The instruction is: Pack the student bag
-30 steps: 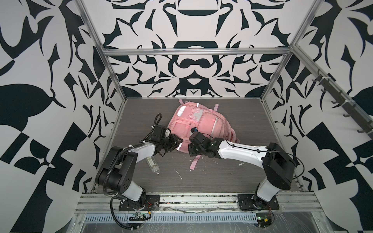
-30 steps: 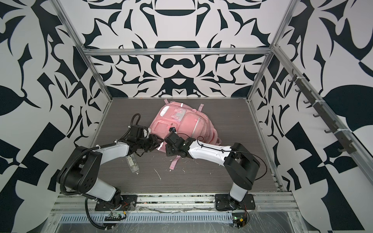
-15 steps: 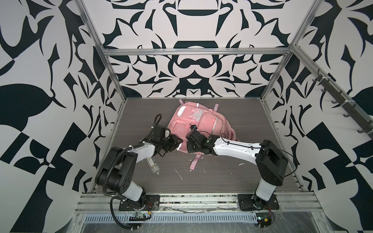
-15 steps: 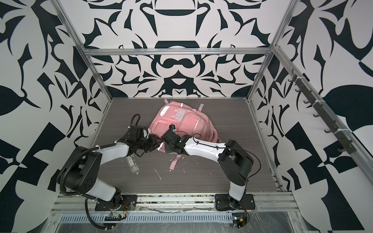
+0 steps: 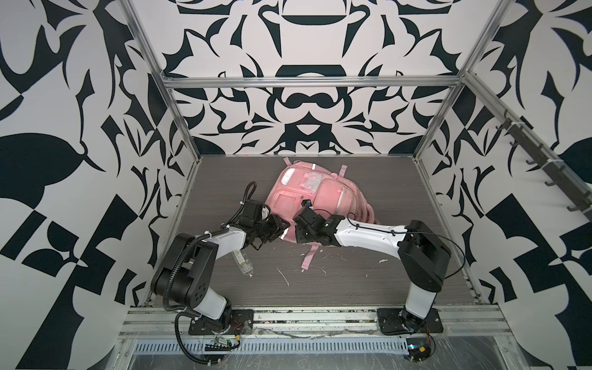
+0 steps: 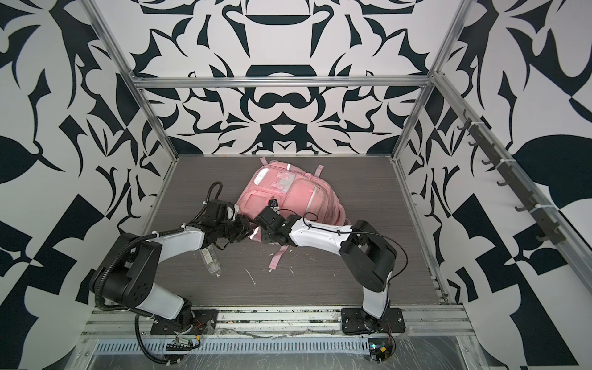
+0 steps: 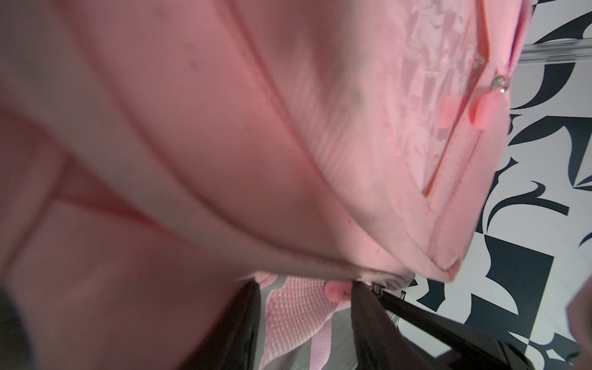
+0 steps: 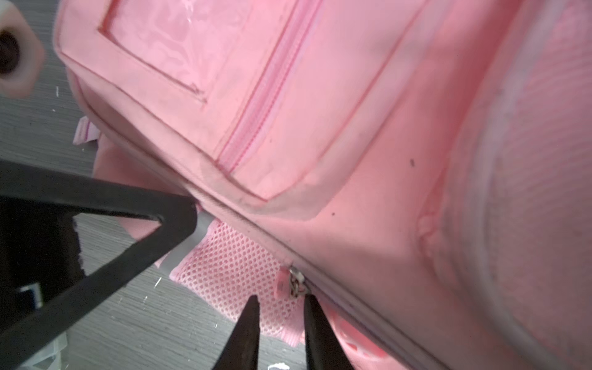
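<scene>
right tool narrow, empty, tips just short of the zip pull on the near seam of the bag. left tool just beside it at the near-left edge, jaws apart; cannot tell if gripping. bag lies mid-bench, stretching toward the far wall.

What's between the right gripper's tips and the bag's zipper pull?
Nothing: right wrist view shows the right gripper just short of the zipper pull, only pink mesh behind.

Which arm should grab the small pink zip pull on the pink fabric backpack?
Right: the right fingers line up short of the small pink zip pull; the left fingers sit farther along the pink fabric backpack's seam.
</scene>
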Tool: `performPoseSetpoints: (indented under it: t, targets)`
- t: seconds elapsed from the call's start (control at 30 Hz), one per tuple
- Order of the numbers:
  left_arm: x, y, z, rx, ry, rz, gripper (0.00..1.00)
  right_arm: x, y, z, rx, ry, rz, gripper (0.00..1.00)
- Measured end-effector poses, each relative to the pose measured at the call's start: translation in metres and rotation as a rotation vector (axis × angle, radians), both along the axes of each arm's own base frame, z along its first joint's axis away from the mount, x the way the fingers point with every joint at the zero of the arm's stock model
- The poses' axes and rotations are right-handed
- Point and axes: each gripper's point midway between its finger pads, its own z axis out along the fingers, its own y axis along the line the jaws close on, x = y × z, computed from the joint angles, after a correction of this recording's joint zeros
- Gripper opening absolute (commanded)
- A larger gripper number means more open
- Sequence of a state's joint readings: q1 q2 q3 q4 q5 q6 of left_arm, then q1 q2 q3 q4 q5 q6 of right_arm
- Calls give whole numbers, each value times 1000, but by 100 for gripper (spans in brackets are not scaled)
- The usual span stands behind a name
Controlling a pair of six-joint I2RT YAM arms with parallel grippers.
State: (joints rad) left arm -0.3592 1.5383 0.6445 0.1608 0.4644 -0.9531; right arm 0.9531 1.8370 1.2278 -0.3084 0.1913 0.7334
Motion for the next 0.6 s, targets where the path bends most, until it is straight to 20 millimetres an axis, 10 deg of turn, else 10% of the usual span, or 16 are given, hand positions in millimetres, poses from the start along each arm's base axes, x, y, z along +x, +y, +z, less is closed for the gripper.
performPoseSetpoints:
  t: [0.6]
  targets:
    - [1,1,-2,-2,6,1,49,7,5,-21,-32,6,-5,19]
